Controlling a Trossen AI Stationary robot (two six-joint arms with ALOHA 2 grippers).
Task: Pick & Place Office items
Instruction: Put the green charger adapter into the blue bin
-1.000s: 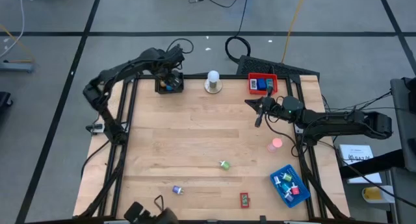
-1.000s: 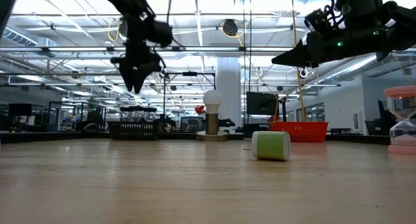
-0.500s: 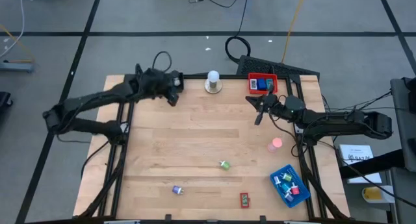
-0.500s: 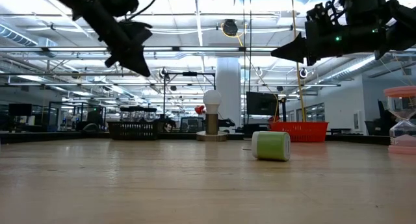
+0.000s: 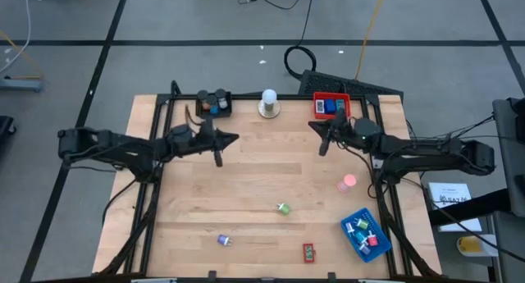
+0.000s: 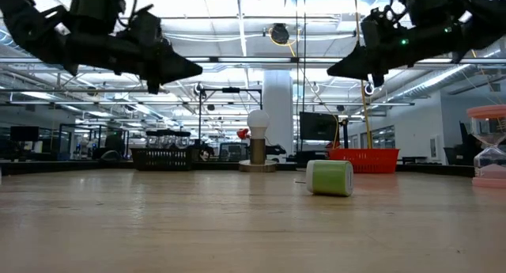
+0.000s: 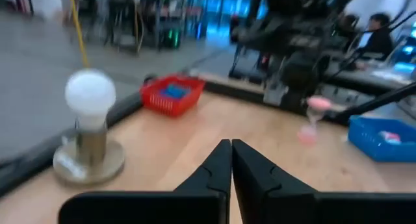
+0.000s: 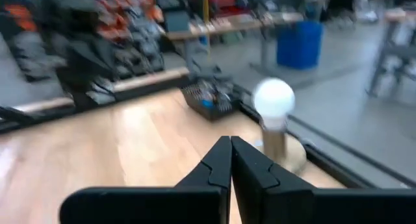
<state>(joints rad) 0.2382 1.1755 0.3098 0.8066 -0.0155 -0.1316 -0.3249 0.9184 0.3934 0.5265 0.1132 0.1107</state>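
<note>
Loose items lie near the front of the bench [image 5: 246,184]: a red block [image 5: 308,251] at the front edge, a small blue clip [image 5: 223,240] to its left, then a green roll [image 5: 284,207] on its side, and a pink hourglass [image 5: 349,183] farther right. Other items already sit in the blue tray [image 5: 366,234], red tray [image 5: 331,107] and black tray [image 5: 213,103].

Risk, as a judgement: the green roll could roll away if nudged from the side. The hourglass stands upright and may topple under a careless reach. Both arms point toward the middle, so reaching together could make them collide.

The left tool [image 5: 218,156] hangs above the bench, just in front of the black tray, fingers pressed together and empty. The right tool [image 5: 321,148] hovers in front of the red tray, also closed on nothing. A white bulb [image 5: 268,103] stands at the back edge between those trays.
</note>
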